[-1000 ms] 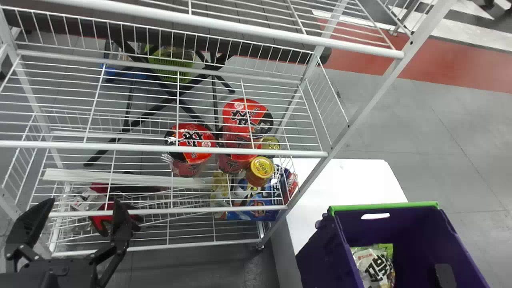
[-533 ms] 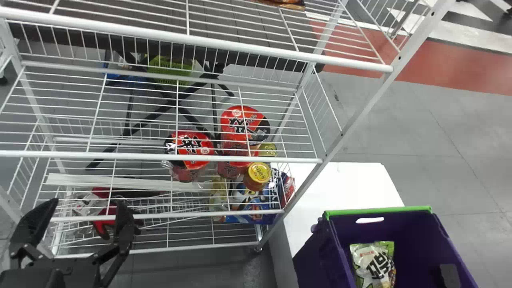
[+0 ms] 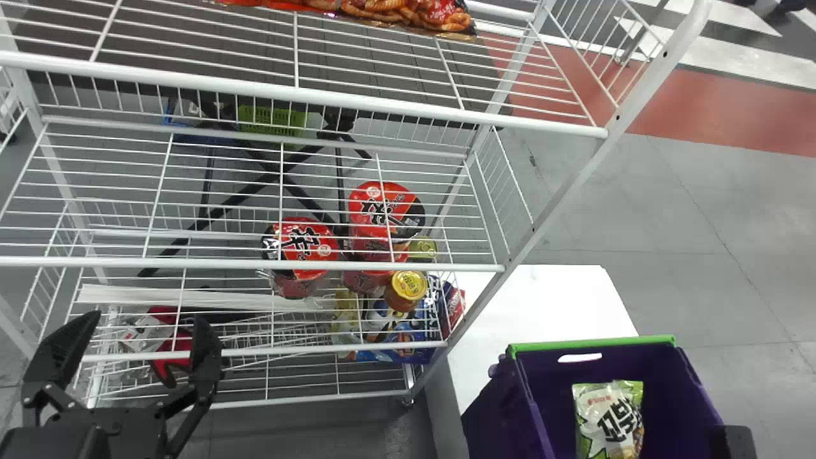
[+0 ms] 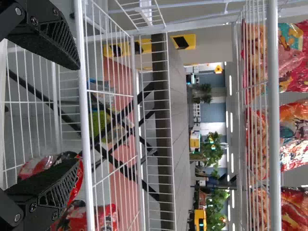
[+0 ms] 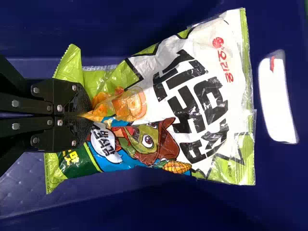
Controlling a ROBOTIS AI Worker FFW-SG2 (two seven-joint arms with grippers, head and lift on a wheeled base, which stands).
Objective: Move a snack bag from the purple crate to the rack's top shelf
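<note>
Purple crate (image 3: 637, 360) is our landmark. Inside it: a green-and-white snack bag (image 3: 609, 414), one end clenched in our right tool (image 5: 89, 115). White tabletop (image 3: 554, 299) just beyond the crate. Rack (image 3: 576, 172) to its left; we count two jars, one yellow-lidded (image 3: 408, 285), beside red tubs (image 3: 382, 204). Red bags (image 3: 408, 13) on its top shelf (image 3: 296, 95). Our left tool (image 3: 145, 322), spread and holding nothing, well left of the crate.

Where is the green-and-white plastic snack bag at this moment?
In the head view, the snack bag is at the lower right, inside the green-edged purple crate; in the right wrist view, the black right hand pinches it.
</note>
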